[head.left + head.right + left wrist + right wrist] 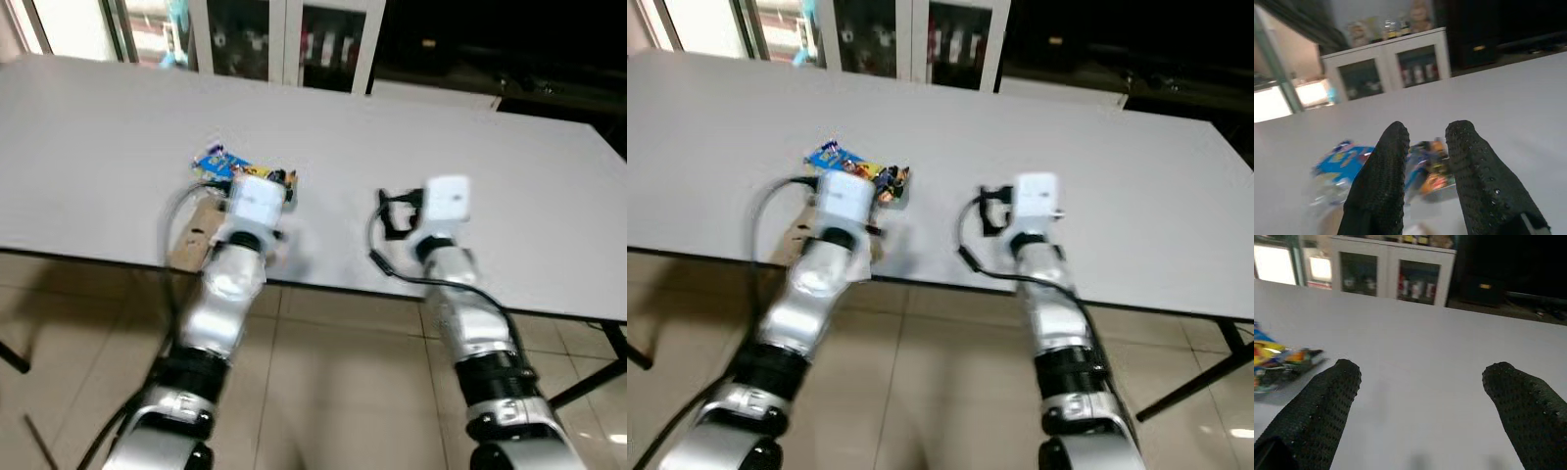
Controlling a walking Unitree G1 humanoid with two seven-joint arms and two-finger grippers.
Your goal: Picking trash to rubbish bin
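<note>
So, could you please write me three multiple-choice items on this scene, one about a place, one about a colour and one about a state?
1. Where does the wrapper lie?
A. on the floor
B. on the table, just ahead of the left gripper
C. in the cabinet

2. What colour is the table?
A. white
B. red
C. green

3. How do the right gripper's jaws stand?
A. shut on the wrapper
B. shut on nothing
C. wide open over bare table

Key: 1 B, the wrapper lies just beyond the left gripper on the tabletop. 2 A, the top is plain white. 3 C, the right gripper has its fingers far apart, with nothing between them.
</note>
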